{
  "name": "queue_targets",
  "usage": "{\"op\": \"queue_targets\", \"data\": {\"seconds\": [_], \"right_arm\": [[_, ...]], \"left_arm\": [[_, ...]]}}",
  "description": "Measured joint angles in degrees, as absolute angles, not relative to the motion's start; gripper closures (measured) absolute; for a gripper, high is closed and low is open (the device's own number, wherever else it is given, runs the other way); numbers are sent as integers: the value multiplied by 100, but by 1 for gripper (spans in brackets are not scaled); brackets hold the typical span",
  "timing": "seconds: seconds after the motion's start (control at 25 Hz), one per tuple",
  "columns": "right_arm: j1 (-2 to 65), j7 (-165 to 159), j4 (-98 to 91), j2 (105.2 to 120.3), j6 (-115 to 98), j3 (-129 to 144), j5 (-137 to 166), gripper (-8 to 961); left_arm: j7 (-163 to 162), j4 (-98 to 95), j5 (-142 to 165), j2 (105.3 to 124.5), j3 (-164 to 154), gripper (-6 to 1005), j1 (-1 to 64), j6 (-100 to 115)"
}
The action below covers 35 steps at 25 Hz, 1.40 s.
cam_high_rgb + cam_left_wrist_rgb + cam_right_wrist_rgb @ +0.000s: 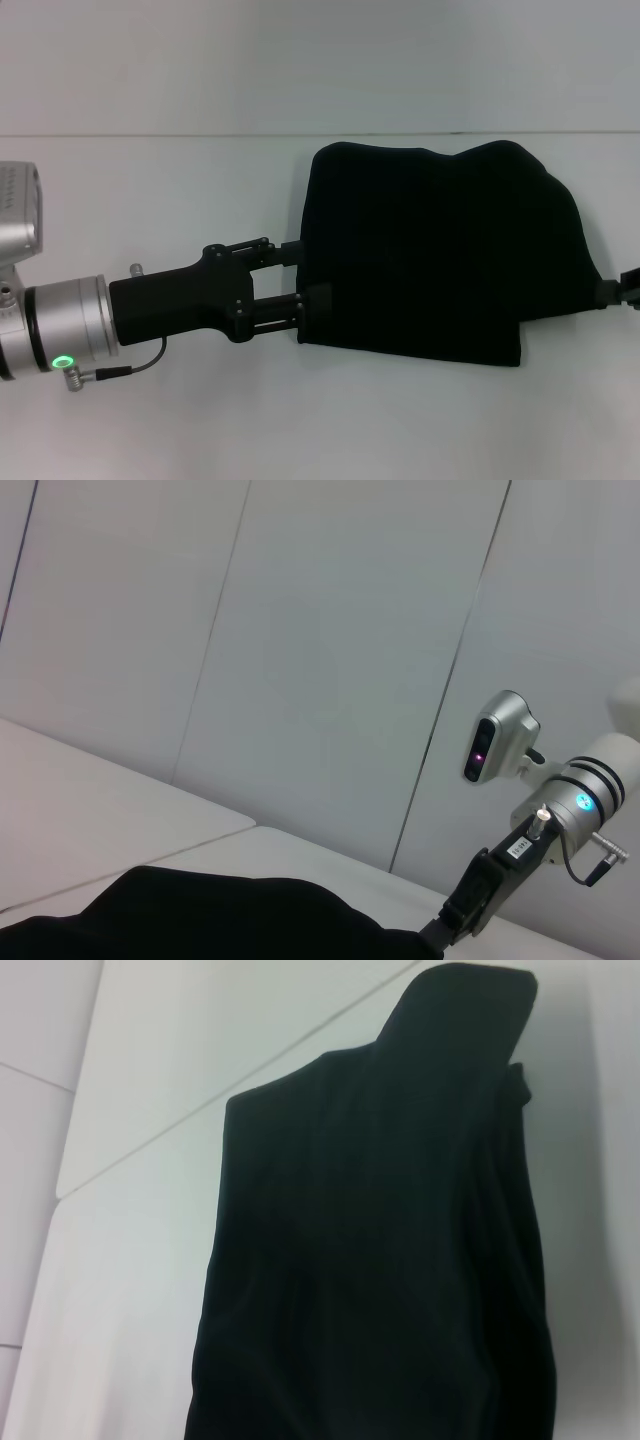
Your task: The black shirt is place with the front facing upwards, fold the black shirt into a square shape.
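Note:
The black shirt (430,255) lies folded on the white table, right of centre, as a broad rough rectangle with a lumpy far edge; its print is hidden. My left gripper (303,278) is raised over the shirt's left edge, open, with its fingertips (292,247) above that edge. My right gripper (628,285) shows only at the frame's right border, against the shirt's right edge. It also shows in the left wrist view (462,912), at the far end of the shirt (200,920). The right wrist view shows the shirt (380,1260), the table and some wall.
The white table (150,430) spreads around the shirt, with a seam line (150,135) across its far part. A pale wall stands behind (300,630).

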State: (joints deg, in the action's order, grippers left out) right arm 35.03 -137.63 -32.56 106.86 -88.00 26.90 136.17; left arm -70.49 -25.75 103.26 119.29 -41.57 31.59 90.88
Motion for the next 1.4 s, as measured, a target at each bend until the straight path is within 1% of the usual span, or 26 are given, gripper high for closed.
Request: {"op": "queue_targets", "data": {"seconds": [0.32, 0.44, 0.76, 1.04, 1.4], "right_arm": [[3347, -13391, -2775, 10681, -8601, 2672, 13615, 931], [3267, -13302, -2626, 10723, -8388, 2672, 13614, 917], [3251, -13167, -2312, 10767, -7855, 2695, 13619, 880], [3195, -13036, -2341, 10866, -7630, 2537, 13564, 847], [3017, -12653, -2463, 10810, -7661, 2046, 13521, 805]], "left_arm": [[-7048, -2575, 10326, 11956, -4149, 273, 3172, 9061], [-7049, -2573, 10317, 11966, -4145, 273, 3197, 9083], [-7050, -2567, 10267, 12005, -4140, 274, 3240, 9092], [-7074, -2530, 10246, 12006, -4139, 274, 3245, 9020], [-7277, -2502, 10220, 12020, -4114, 273, 3223, 9048]]}}
